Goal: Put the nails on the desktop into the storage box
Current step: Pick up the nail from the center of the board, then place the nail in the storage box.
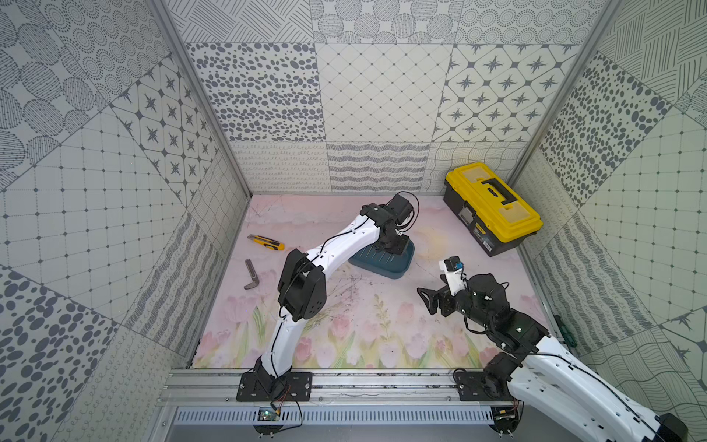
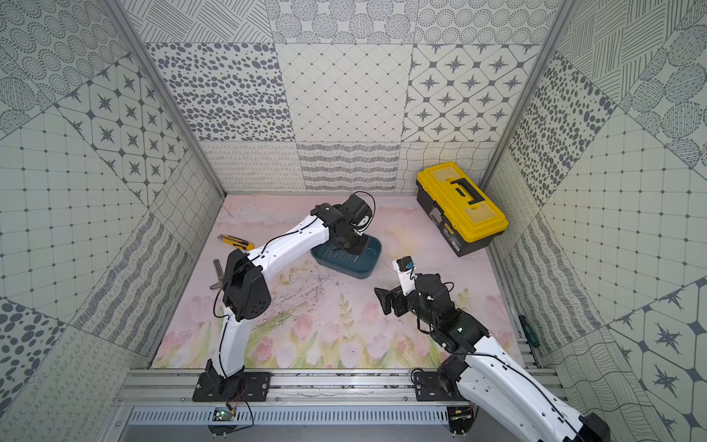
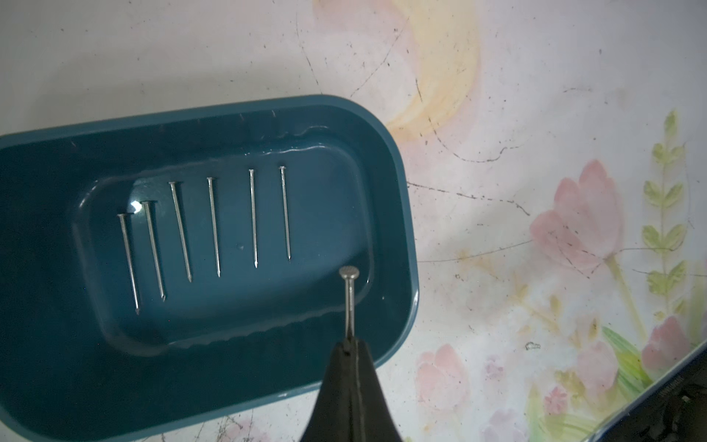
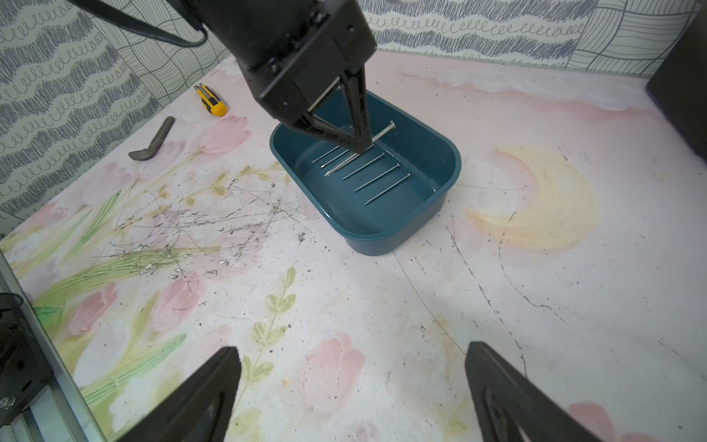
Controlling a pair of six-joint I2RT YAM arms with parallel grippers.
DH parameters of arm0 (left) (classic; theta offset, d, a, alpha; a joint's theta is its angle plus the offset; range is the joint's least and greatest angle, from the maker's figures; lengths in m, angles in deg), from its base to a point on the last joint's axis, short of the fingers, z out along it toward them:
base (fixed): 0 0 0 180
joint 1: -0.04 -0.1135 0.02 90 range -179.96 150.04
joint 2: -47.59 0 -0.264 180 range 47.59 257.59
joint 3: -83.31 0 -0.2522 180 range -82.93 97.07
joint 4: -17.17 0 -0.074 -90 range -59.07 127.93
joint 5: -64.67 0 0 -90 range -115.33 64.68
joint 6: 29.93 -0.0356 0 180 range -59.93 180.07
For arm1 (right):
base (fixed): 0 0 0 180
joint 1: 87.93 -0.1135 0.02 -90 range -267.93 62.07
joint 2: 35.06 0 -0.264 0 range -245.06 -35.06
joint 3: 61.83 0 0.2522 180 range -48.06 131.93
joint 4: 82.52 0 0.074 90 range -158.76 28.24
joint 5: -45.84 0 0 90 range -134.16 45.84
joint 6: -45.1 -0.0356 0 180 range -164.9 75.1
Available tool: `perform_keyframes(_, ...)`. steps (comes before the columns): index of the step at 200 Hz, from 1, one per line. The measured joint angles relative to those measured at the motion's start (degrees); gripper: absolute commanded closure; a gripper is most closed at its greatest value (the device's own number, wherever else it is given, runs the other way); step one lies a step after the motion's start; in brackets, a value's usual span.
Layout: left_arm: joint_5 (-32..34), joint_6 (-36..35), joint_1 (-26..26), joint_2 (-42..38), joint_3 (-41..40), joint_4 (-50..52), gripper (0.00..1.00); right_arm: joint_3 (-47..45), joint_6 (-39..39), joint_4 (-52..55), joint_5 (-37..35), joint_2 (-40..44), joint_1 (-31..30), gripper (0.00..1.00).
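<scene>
As 6 slim nails (image 3: 214, 227) lie parallel, the teal storage box (image 3: 394, 237) shines.

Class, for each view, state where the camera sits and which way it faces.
Top views: high over the front rail, looking down on the desktop; left arm and right arm show.
Left wrist: above the storage box, looking down; left gripper shut on a nail.
Right wrist: low, facing the storage box; open right gripper shows.
Shared: both wrist views show that nail.
</scene>
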Motion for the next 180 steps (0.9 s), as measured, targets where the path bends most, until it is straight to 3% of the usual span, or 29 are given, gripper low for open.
perform_keyframes(64,0.02,1.01,-0.50,7.34,5.46,1.66,1.00,0.00,0.33,-0.22,-0.13,-0.35,0.33,0.03)
perform_keyframes(180,0.42,2.03,-0.50,12.00,6.97,-0.17,1.00,-0.17,0.33,-2.58,-0.39,-3.56,0.79,0.03)
